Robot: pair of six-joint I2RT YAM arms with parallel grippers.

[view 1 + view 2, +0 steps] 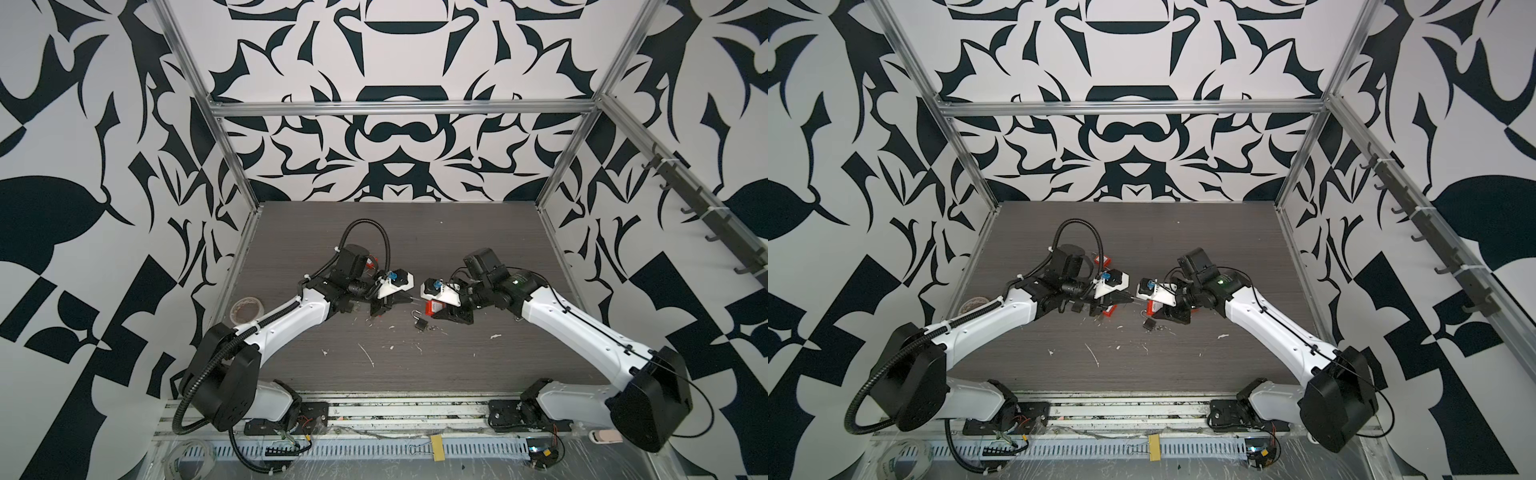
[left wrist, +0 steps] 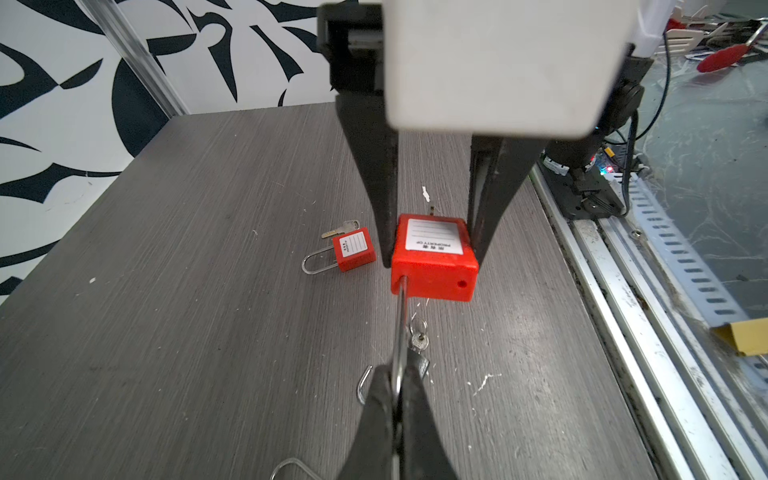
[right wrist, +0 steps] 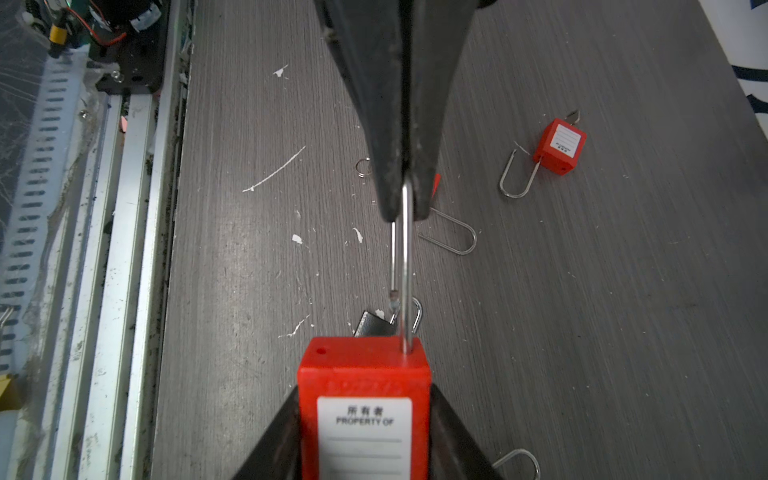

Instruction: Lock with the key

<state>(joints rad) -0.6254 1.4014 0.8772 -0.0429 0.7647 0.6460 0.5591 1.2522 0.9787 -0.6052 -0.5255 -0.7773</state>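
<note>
Our left pincer [image 2: 398, 374] clamps the shackle [image 2: 400, 324], right pincer [image 2: 432, 249] the lock [image 2: 432, 278] by its sides; we judge both stiff, steel slippery.

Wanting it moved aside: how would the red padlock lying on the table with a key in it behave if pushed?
That red padlock probably slides rather than rolls: its body is a flat-sided block. Its shackle looks open, so it may swing. The key sticking from its base could snag.

Far table [image 1: 415, 232] open; black padlock [image 1: 420, 323] and shackles [image 3: 475, 240] clutter middle
</note>
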